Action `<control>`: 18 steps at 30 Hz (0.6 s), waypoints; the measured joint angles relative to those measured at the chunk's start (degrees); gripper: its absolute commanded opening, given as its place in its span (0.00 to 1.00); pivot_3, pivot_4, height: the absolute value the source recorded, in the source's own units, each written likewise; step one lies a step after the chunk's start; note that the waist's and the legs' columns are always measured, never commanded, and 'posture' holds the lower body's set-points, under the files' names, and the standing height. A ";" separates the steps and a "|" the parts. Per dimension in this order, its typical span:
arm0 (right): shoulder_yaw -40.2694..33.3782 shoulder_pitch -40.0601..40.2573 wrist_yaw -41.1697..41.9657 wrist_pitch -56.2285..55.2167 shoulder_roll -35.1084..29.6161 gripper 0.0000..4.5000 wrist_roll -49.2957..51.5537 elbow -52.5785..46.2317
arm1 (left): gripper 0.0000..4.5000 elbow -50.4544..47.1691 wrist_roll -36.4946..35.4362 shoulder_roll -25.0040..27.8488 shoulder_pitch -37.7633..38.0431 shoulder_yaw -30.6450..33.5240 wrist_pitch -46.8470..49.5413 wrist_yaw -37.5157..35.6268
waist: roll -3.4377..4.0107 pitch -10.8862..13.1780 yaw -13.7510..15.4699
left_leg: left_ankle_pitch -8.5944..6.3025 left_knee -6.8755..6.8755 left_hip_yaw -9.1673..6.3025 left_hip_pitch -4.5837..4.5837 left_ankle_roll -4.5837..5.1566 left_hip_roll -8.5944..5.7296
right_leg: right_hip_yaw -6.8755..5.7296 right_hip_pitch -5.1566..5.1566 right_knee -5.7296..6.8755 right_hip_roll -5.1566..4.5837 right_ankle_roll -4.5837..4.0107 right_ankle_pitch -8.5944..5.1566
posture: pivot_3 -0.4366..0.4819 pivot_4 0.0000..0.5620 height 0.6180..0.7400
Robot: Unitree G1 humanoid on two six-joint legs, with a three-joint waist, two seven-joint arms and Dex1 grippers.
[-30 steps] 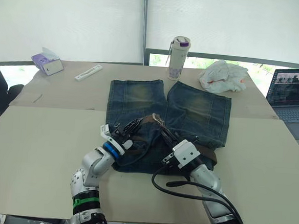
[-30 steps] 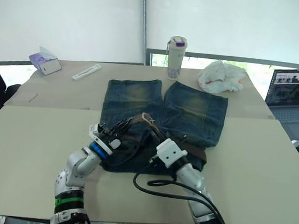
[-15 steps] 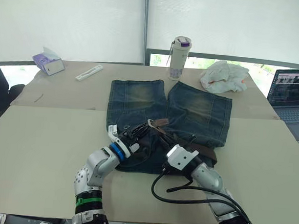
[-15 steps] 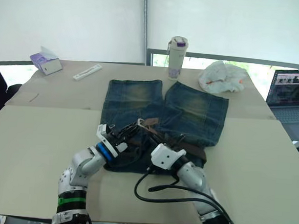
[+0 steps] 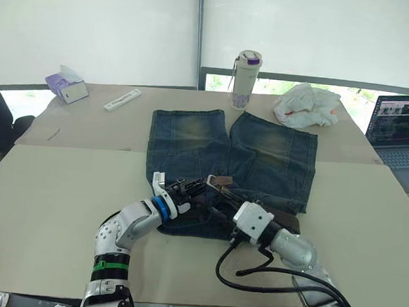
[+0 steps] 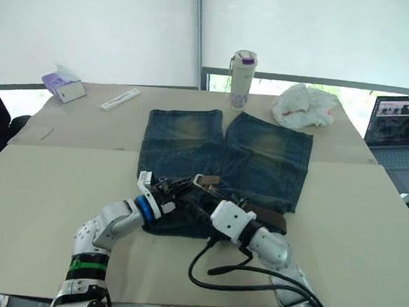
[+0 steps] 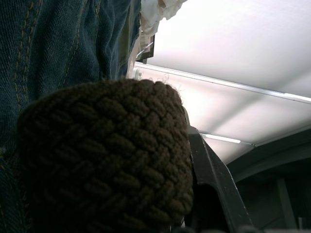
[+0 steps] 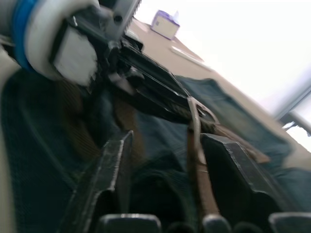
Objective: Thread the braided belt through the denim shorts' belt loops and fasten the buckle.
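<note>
Both arms have dropped lower over the denim shorts (image 5: 229,152) near the desk's (image 5: 48,185) front edge. The left hand (image 5: 188,189) pinches the braided belt (image 7: 104,160) at the waistband. The right hand (image 5: 218,212) stands wide beside the buckle (image 5: 213,181).

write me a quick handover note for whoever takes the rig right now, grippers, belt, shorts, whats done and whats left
Left gripper: shut on the braided belt at the waistband of the denim shorts.
Right gripper: open, fingers astride the strap beside the left gripper.
Shorts lie flat on the table, waistband toward the robot. The buckle end sits lifted above the middle of the waistband; the rest of the belt trails to the robot's right along it.
Done: belt is at the waistband; loops passed cannot be told.
Left: finish threading, fasten the buckle.
</note>
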 measured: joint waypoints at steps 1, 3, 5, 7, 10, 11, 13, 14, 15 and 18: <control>-1.37 0.88 0.72 5.41 -0.02 0.80 5.16 -2.50 | 0.00 0.02 0.35 0.05 -0.01 -0.21 -0.02 -0.36 | 0.00 0.00 0.02 | 0.00 0.00 0.00 0.00 0.00 0.01 | -0.01 0.02 0.00 -0.02 0.00 0.00 | 0.48 0.27 1.00; -5.10 1.67 0.22 15.96 0.41 0.80 15.04 -6.00 | 0.00 0.02 0.78 0.17 0.01 -0.44 -0.04 -0.74 | -0.01 0.00 0.06 | 0.00 0.00 -0.01 -0.01 0.00 0.04 | 0.00 0.02 -0.01 -0.06 0.00 0.00 | 0.48 0.27 1.00; -9.71 1.73 -3.11 26.94 2.54 0.80 24.82 -7.82 | 0.00 0.02 1.00 0.32 0.06 -0.59 -0.04 -1.05 | -0.01 0.00 0.04 | 0.00 -0.02 -0.04 -0.02 0.01 0.07 | -0.01 0.01 -0.01 -0.03 -0.01 0.00 | 0.48 0.27 1.00; -12.65 1.39 -6.64 34.65 3.93 0.80 31.27 -8.08 | 0.00 0.02 1.14 0.30 0.08 -0.83 -0.06 -1.30 | 0.03 -0.01 0.04 | 0.00 -0.05 -0.04 -0.02 0.01 0.06 | -0.01 0.00 -0.01 -0.04 -0.01 0.00 | 0.48 0.27 1.00; -18.02 -0.92 -15.31 44.79 9.65 0.80 42.47 -7.89 | 0.00 0.02 1.73 0.30 0.07 -1.12 -0.06 -1.80 | 0.04 -0.02 -0.01 | 0.00 -0.05 -0.04 -0.05 0.01 0.06 | 0.00 -0.04 0.00 -0.04 -0.01 0.00 | 0.48 0.27 1.00; -19.50 -2.00 -18.49 47.18 11.82 0.80 45.88 -7.69 | 0.00 0.02 1.83 0.31 0.07 -1.16 -0.06 -1.96 | 0.05 -0.03 0.00 | 0.00 -0.05 -0.05 -0.06 0.01 0.06 | 0.00 -0.05 0.00 -0.04 -0.01 0.00 | 0.48 0.27 1.00; -21.97 -3.64 -23.89 50.30 15.02 0.80 52.34 -6.39 | 0.00 0.00 1.93 0.27 0.07 -1.40 -0.03 -2.22 | 0.06 -0.04 0.02 | 0.00 -0.05 -0.04 -0.09 0.01 0.05 | 0.00 -0.05 -0.02 -0.06 -0.01 0.00 | 0.48 0.27 1.00; -22.82 -4.55 -26.12 51.21 16.18 0.80 54.89 -5.66 | 0.00 -0.01 1.96 0.28 0.06 -1.51 -0.02 -2.33 | 0.07 -0.04 0.04 | -0.01 -0.05 -0.03 -0.11 0.01 0.04 | 0.00 -0.06 -0.04 -0.08 -0.01 0.00 | 0.48 0.27 1.00; -23.70 -5.42 -28.25 51.74 17.29 0.80 57.31 -5.05 | 0.00 -0.01 2.02 0.32 0.07 -1.60 -0.01 -2.39 | 0.08 -0.04 0.03 | -0.01 -0.05 -0.03 -0.11 0.02 0.04 | 0.00 -0.06 -0.04 -0.08 0.00 -0.01 | 0.48 0.27 1.00; -24.73 -7.76 -33.45 52.14 18.40 0.80 62.10 -3.78 | 0.00 -0.03 2.47 0.61 0.07 -1.73 0.00 -2.93 | 0.09 -0.05 -0.01 | -0.01 -0.05 -0.02 -0.12 0.03 0.01 | -0.02 -0.08 -0.04 -0.05 0.00 -0.01 | 0.48 0.27 1.00</control>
